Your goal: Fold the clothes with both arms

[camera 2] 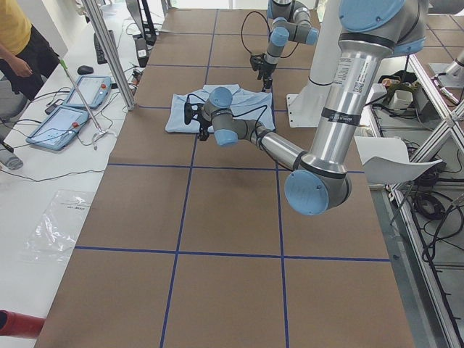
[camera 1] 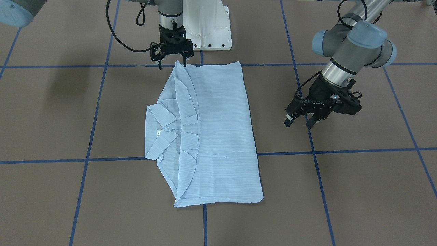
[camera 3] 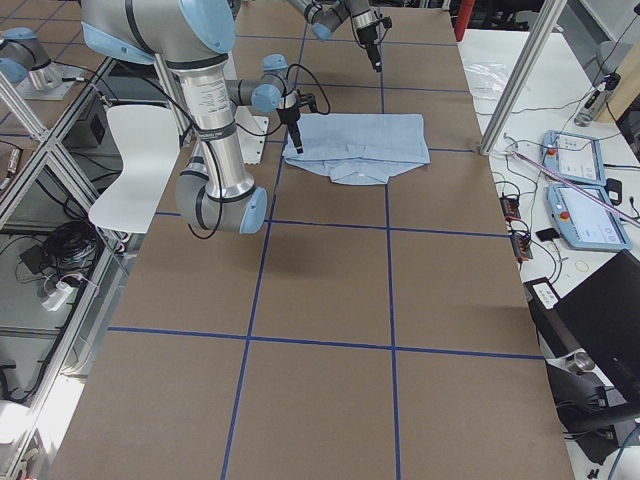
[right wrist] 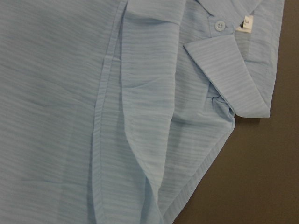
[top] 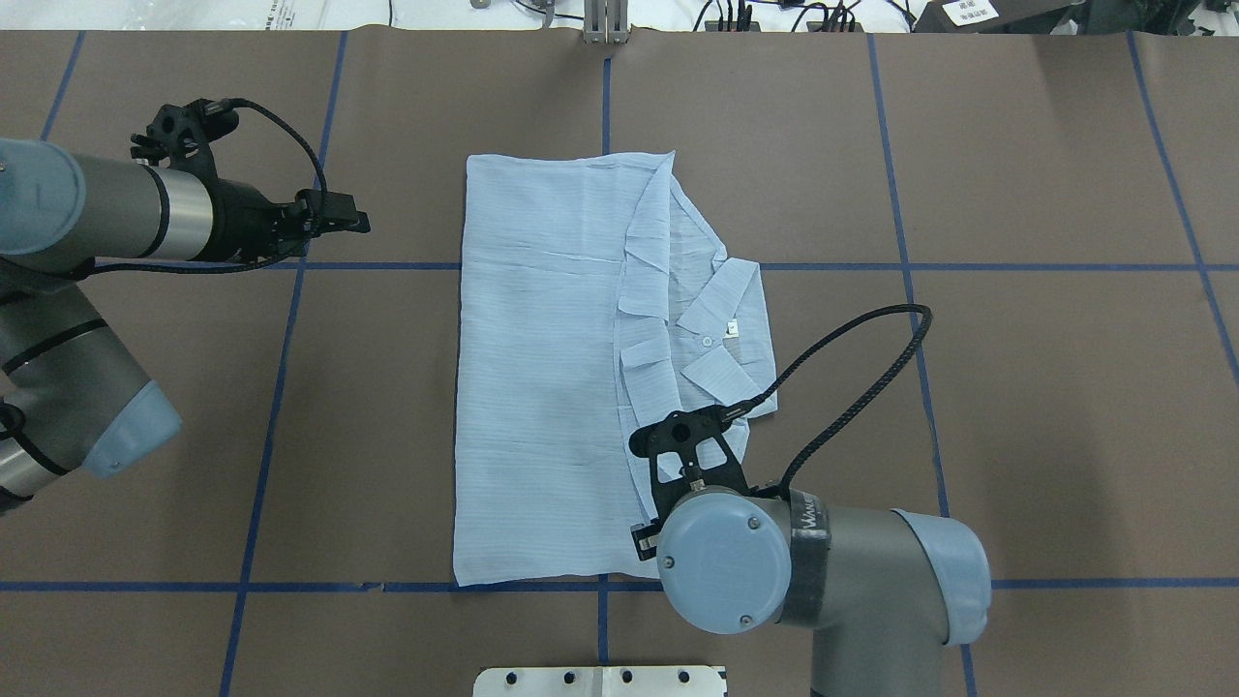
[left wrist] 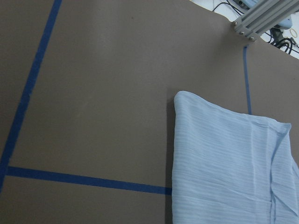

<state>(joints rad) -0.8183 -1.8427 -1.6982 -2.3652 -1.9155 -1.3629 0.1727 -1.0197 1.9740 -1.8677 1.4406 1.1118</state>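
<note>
The pale blue striped shirt point(camera 1: 218, 136) lies folded into a long rectangle on the brown table point(camera 1: 358, 188), with the collar, a button and the white label point(camera 1: 158, 133) on my right side. My right gripper point(camera 1: 172, 65) is open and empty, hovering just over the shirt's corner nearest the base. The right wrist view shows the collar point(right wrist: 233, 70) and folded sleeve from close above. My left gripper point(camera 1: 299, 123) is open and empty, above bare table on the other side of the shirt and apart from it. The left wrist view shows the shirt's far corner point(left wrist: 224, 163).
Blue tape lines point(camera 1: 205, 225) divide the table into squares. The white pedestal base point(camera 1: 208, 27) stands just behind the shirt. In the exterior left view a side bench holds two tablets point(camera 2: 69, 109), an operator point(camera 2: 22, 43) sits beside it, and an aluminium post point(camera 2: 109, 51) rises at the table's edge.
</note>
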